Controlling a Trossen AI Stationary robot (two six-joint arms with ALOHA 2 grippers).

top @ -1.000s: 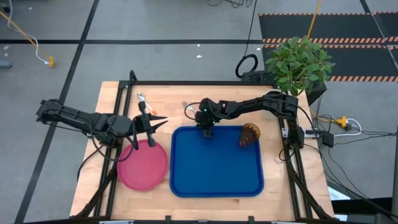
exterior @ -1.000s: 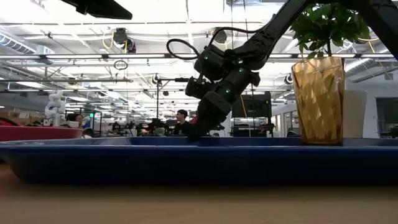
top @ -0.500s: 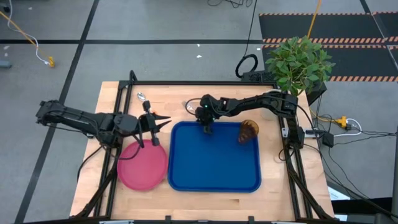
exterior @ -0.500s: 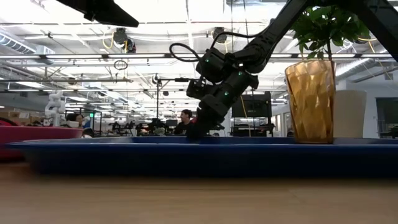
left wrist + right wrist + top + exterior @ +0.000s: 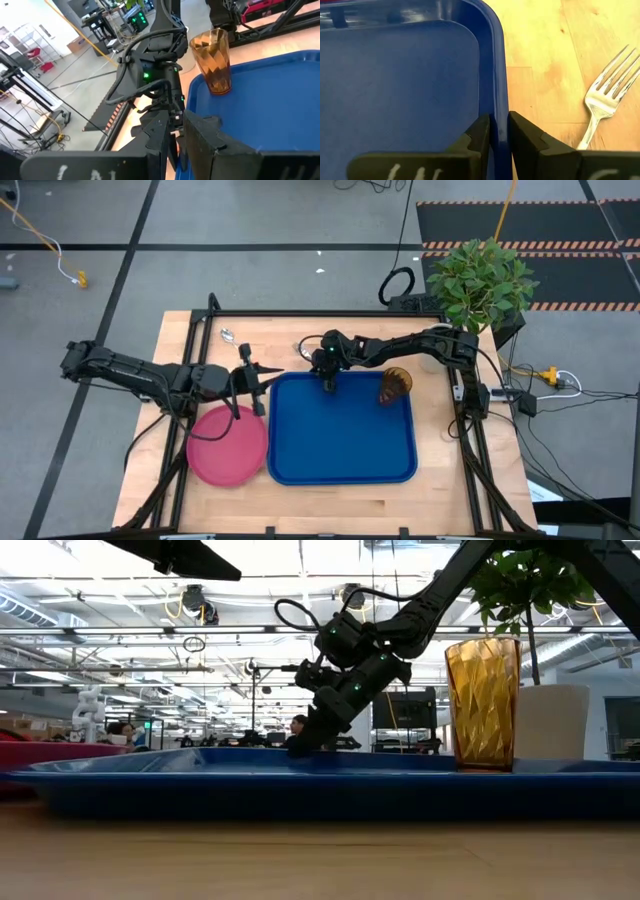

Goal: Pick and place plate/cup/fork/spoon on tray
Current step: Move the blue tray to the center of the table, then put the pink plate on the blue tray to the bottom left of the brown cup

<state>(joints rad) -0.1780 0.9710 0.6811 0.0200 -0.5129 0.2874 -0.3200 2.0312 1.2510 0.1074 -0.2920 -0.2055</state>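
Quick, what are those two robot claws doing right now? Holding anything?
Left gripper: empty, raised in the air near the big blue plastic tray.
Right gripper: fingers closed on the tray's far rim.

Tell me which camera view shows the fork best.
The right wrist view: the fork lies on the bare wood beside the tray, tines plainly visible. The high view shows only a small glint near the tray's far edge. The low and left wrist views do not show it.

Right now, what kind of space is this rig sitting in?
Likely a large open robotics lab or workshop: exposed ceiling ducts and strip lights, people at workstations behind the table, and floor cables with striped matting.
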